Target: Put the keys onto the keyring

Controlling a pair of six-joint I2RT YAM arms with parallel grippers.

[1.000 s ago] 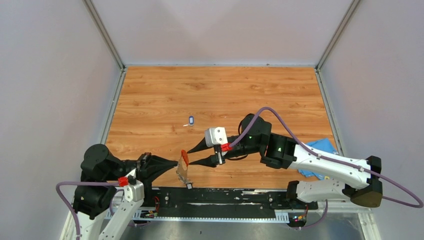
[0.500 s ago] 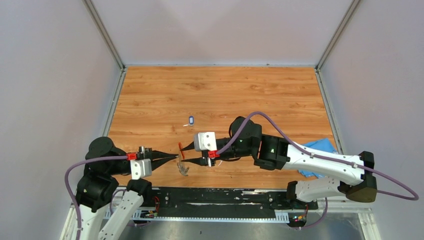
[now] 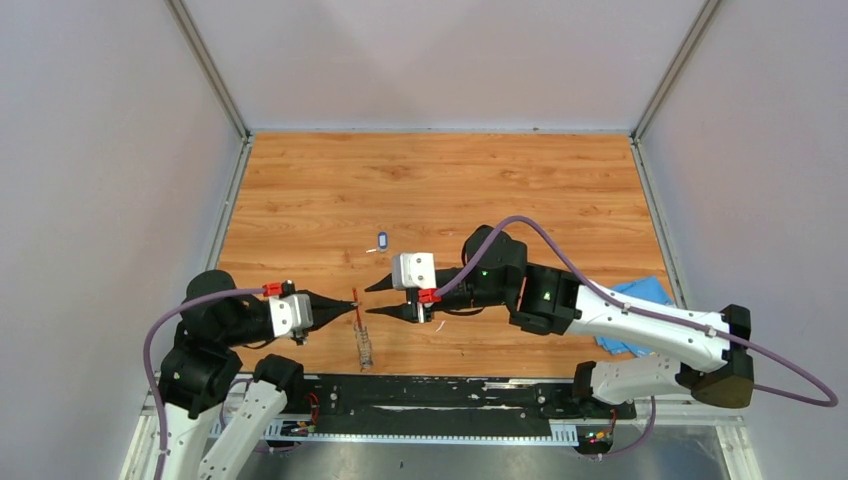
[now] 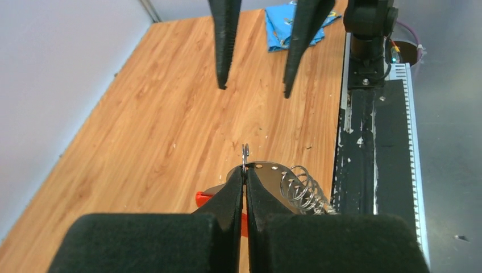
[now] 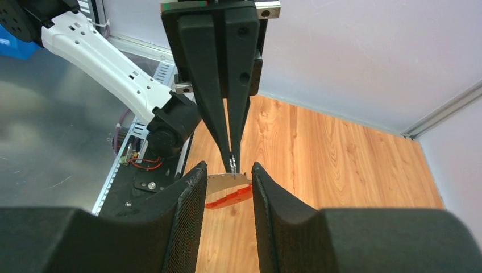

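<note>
My right claw has let go and drawn back, jaws apart and empty. My left claw alone pinches the keyring, which dangles at 6 o'clock. The blue-headed key lies unthreaded at 12 o'clock.

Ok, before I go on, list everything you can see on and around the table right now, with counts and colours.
Table: one, orange-brown wood, walled in by pale panels.
Key: one in view, blue-and-white oval head, lying flat mid-table, beyond both grippers.
Keyring: one, red loop with grey metal pieces and wire coils, lifted off the table near its front edge.
Cloth: one, blue, at the table's right edge, partly under the right arm.
Base rail: one, black, along the near edge.
Left gripper: one, black, shut on the keyring.
Right gripper: one, black, open, tips facing the left gripper with the keyring between them.
</note>
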